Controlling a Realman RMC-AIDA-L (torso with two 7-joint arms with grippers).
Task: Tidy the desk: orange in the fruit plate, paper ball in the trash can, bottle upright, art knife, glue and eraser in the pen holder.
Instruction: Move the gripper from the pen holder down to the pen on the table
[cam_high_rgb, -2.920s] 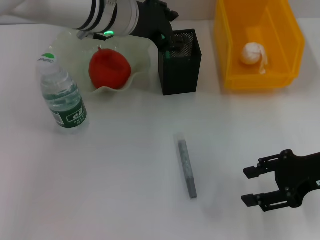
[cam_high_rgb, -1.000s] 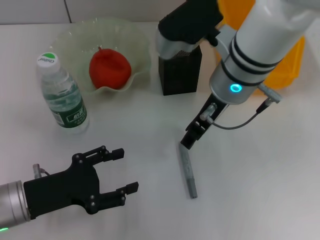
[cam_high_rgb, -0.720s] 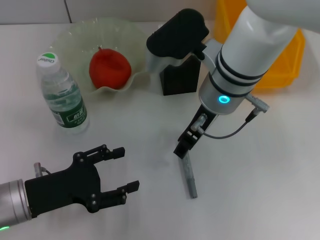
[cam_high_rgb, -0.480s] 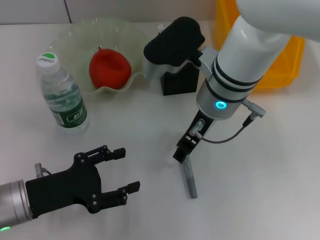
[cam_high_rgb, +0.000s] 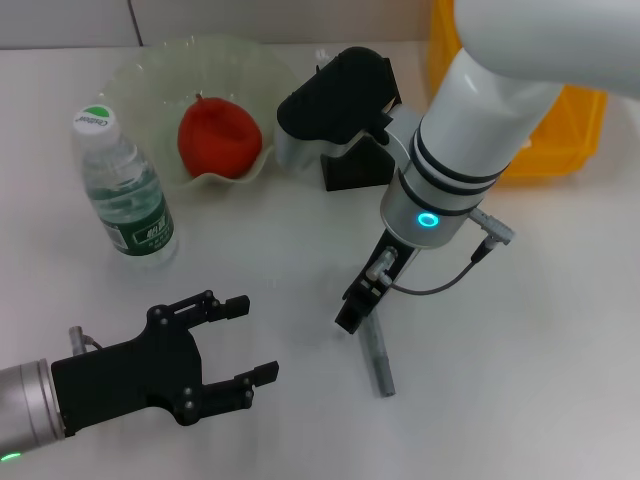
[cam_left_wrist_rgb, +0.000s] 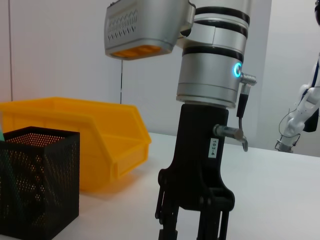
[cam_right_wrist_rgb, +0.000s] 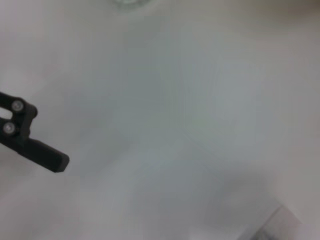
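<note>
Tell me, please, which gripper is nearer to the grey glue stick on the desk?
The right one. The right gripper is directly over the far end of the glue stick, while the left gripper hovers off to its left with open jaws.

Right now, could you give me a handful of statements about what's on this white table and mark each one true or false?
1. The round red-orange fruit lies in the wavy pale-green glass bowl. True.
2. The small clear plastic bottle is lying on its side. False: it stands upright, cap on top.
3. The thin grey stick lies flat on the white table. True.
4. The left pincer holds the grey stick. False: it is open and empty, off to the stick's left.
5. The right pincer is down at the stick's far end. True.
</note>
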